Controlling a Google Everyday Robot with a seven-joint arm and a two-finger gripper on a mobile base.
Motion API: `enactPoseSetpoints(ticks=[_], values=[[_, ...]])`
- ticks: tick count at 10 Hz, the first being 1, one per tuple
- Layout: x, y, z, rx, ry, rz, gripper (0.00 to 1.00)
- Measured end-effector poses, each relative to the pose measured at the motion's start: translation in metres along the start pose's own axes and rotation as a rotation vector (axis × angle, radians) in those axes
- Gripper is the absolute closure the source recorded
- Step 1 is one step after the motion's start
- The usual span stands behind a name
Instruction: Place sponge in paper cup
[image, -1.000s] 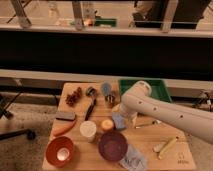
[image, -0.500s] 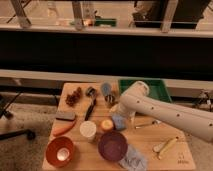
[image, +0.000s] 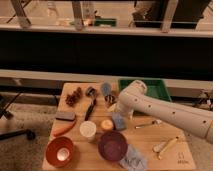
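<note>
Cloth (image: 132, 159): crumpled at the near edge of the counter (image: 145, 139), just beside the purple bowl.
Orange bowl (image: 60, 150): near left.
Purple bowl (image: 112, 145): near middle.
Cup (image: 88, 130): upright with its mouth open and nothing seen inside; it is set just behind the two bowls.
Sponge (image: 120, 123): taken to be the blue-grey block lying on the counter to the right of the cup, with an orange fruit (image: 106, 124) between them.
End effector (image: 118, 112): at the arm's low tip, right above the sponge; it is open.
Arm (image: 160, 112): reached in from the right across the middle of the counter.
Tray (image: 145, 86): green, at the far right, partly covered by the arm.
Change: over the last second the arm's upper bend has been shifted a little leftward; sponge and cup have not been moved.
Meaning: the approach to the sponge is judged to be closing. No grasp is confirmed, so the lift and the carry to the cup are still to be done.
</note>
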Motion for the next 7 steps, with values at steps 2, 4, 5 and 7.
enactPoseSetpoints(ticks=[2,4,5,7], values=[[0.001,0.001,0.007,-0.007,-0.010,-0.028,0.20],[0.001,0.003,0.016,-0.018,-0.017,-0.060,0.20],[0.002,0.003,0.019,-0.021,-0.018,-0.069,0.20],[0.002,0.005,0.026,-0.031,-0.026,-0.094,0.20]])
